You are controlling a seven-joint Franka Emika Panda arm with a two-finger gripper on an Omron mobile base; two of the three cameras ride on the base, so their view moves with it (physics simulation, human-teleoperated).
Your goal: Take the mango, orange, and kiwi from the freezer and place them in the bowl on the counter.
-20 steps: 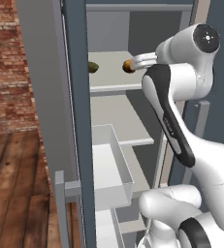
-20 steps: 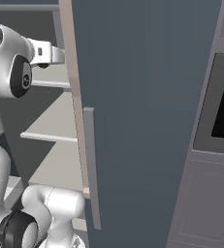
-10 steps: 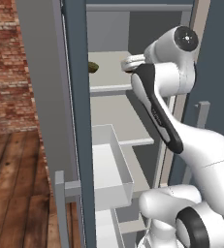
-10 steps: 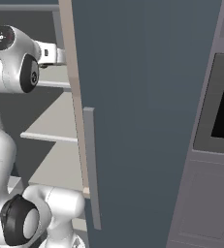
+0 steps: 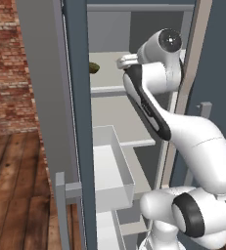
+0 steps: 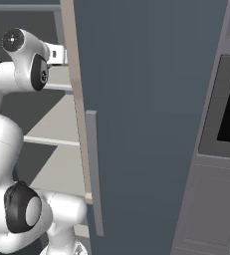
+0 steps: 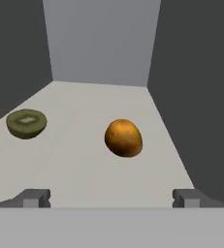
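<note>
The freezer (image 5: pixel 75 122) stands open with its long door (image 6: pixel 151 119) swung out, and the arm reaches onto an upper pale shelf (image 7: pixel 84 160). In the hand view the gripper (image 7: pixel 111 198) has its jaws spread wide with nothing between them, the two dark fingertips (image 7: pixel 35 197) far apart at the bottom edge. An orange-brown fruit (image 7: pixel 123 138) sits on the shelf ahead at about 12 o'clock, clear of the fingertips. A halved kiwi (image 7: pixel 26 123), cut face up, lies well apart from it at about 10 o'clock. In the left base view the kiwi shows at the shelf's left, and a white drawer (image 5: pixel 112 173) stands pulled out below.
</note>
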